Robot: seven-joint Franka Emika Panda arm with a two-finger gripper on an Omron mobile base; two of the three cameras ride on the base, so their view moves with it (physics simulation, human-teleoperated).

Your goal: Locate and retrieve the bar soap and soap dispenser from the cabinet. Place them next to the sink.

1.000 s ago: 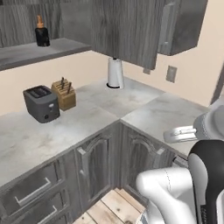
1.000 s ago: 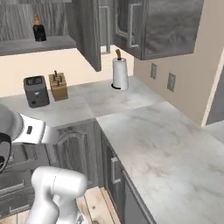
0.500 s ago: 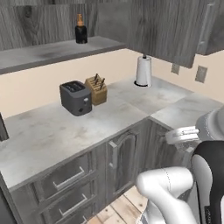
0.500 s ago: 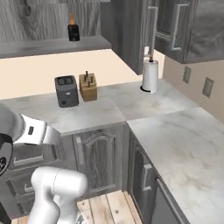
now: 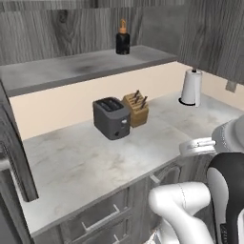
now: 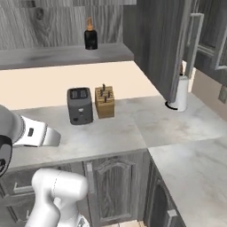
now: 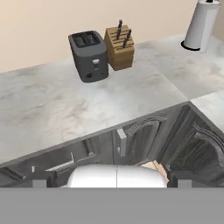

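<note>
Jaws apart, empty, low before grey arched-panel lower doors [image 7: 140,142]. Squat black soap dispenser with orange pump [image 5: 122,40] upright on grey cabinet shelf [image 5: 71,69], above dark toaster [image 5: 111,117] and wooden knife block [image 5: 136,109].

I saw two supporting surfaces. The grey shelf [image 5: 71,71] of the cabinet carried the soap dispenser [image 5: 122,42], upright, toward its right end and near the back wall; in the right base view the same bottle [image 6: 90,36] stood on the shelf [image 6: 53,54] above the toaster. Below, the marbled grey counter [image 5: 90,167] ran along the wall and turned a corner to the right. On it stood a dark toaster [image 5: 111,117] with a wooden knife block [image 5: 136,109] just beside it, to its right. A white paper-towel roll [image 5: 191,87] stood upright well apart, further right near the wall.
</note>
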